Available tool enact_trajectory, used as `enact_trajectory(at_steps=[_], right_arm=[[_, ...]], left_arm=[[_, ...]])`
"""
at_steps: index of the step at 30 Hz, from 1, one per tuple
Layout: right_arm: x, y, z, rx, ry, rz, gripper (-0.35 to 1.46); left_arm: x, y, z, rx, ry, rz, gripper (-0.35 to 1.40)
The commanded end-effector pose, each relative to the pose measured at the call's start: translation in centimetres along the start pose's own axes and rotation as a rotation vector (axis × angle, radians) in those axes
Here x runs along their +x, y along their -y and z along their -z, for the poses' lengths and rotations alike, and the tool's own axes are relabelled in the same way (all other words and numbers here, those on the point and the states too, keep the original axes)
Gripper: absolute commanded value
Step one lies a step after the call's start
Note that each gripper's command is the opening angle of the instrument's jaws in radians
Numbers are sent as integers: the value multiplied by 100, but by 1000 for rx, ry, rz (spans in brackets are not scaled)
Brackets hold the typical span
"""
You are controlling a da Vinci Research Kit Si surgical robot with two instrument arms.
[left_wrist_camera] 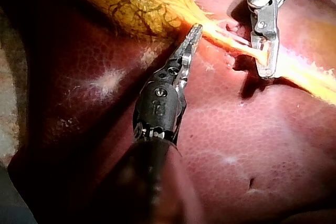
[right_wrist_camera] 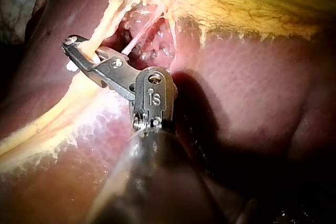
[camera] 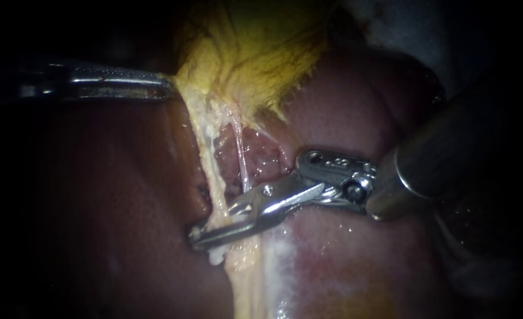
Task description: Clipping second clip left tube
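left tool (camera: 168,88) clamped on gallbladder (camera: 255,53) edge, right tool (camera: 205,233) clamped across left tube (camera: 202,153), liver (camera: 361,266) beneath

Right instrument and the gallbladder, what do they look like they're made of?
Right instrument: looks like bare polished metal, silvery with sharp bright glints and small pins at its hinge. Gallbladder: soft, wet yellow tissue, a thin wall by the look, with dark branching lines and a frayed pale edge.

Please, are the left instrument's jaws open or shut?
Shut on the gallbladder: the left instrument pinches its yellow edge, jaws together.
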Motion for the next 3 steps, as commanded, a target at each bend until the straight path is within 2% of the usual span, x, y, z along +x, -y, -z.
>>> enact_trajectory(at_steps=[1, 3], right_arm=[[0, 0, 0, 0, 1, 0, -35], [0, 0, 1, 3, 3, 0, -35]], left_arm=[[0, 0, 0, 0, 0, 0, -35], [0, 0, 0, 0, 0, 0, -35]])
